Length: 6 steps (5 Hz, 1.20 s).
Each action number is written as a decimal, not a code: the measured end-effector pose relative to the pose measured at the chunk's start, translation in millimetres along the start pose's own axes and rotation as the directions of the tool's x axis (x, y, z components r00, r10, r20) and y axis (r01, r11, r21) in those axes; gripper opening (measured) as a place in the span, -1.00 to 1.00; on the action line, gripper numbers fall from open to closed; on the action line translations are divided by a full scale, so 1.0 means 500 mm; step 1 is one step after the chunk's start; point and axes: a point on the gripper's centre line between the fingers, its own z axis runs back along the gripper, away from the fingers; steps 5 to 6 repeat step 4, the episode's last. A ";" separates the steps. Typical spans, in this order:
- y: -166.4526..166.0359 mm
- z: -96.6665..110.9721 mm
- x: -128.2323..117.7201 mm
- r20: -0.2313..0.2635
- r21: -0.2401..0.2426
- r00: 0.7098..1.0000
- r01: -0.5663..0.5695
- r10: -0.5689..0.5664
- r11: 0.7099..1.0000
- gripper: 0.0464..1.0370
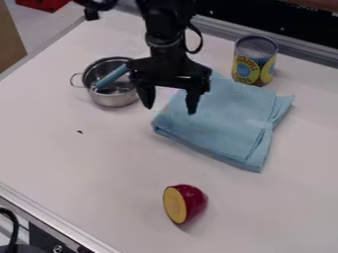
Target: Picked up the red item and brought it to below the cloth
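Note:
The gripper hangs in the upper middle of the view, between the pot and the cloth, its two fingers spread apart with nothing between them. Its right finger is over the left part of the folded light blue cloth. The red item, a rounded piece with a flat yellow cut face turned to the left, lies on the white table in the lower middle. It is apart from the cloth, nearer the front, and well below the gripper in the view.
A small metal pot with a blue-handled utensil in it stands left of the gripper. A tin can stands behind the cloth. Metal rails edge the white table at the back and lower left.

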 end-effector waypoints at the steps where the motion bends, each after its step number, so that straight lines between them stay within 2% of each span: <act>1: 0.024 -0.024 0.045 -0.005 0.019 0.997 -0.079 0.080 0.997 0.93; 2: 0.022 -0.014 0.063 0.007 0.013 0.995 -0.099 0.099 0.995 0.93; 3: 0.012 0.011 0.088 0.007 -0.029 0.993 -0.114 0.114 0.993 0.93; 4: -0.006 0.015 0.123 0.036 -0.027 0.992 -0.123 0.124 0.992 0.93; 6: -0.006 0.015 0.123 0.036 -0.027 0.992 -0.123 0.124 0.992 0.93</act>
